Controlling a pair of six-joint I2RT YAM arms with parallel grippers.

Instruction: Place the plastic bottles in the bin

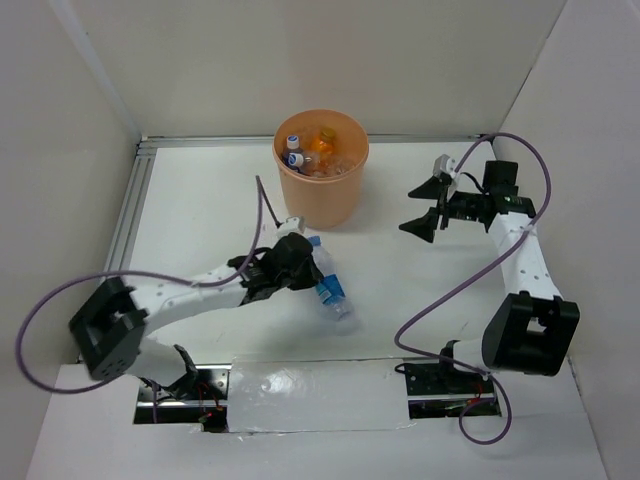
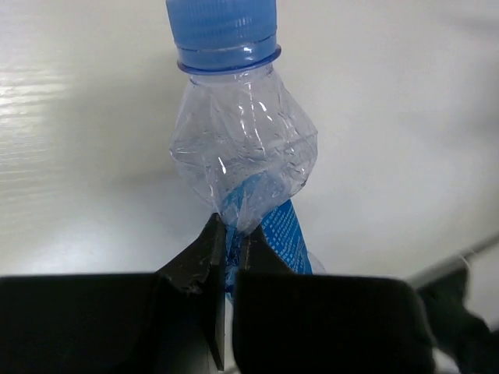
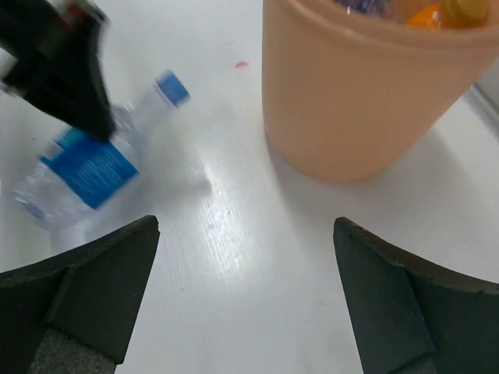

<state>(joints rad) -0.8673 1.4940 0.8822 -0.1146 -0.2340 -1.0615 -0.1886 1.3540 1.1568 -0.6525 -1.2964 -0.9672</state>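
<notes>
Top external view: the white table (image 1: pixel 200 220) carries the bin (image 1: pixel 322 195), a pale-orange bucket standing upright at the far edge, against the back wall. Everything else is placed from that bin.

The left arm reaches in from the bin's near-left. Its left gripper (image 1: pixel 306 266) sits just in front of the bin, on the near side. The right arm bends round well to the right of the bin, and the right gripper (image 1: pixel 412 208) points at the bin's wall but stays apart from it. Its jaws stand wide with nothing between them (the right wrist view shows bare table in the gap).

The held bottle (image 1: pixel 332 292) is outside the bin, just in front of it. It is clear, crumpled and blue-labelled, with its blue cap (image 2: pixel 222 27) towards the bin. The left jaws are drawn almost together, pinching its twisted waist at the label. Whether it touches the table cannot be told.

Inside the bin lie several small clear bottles (image 1: pixel 297 152) and a stubby orange one (image 1: pixel 325 140).
</notes>
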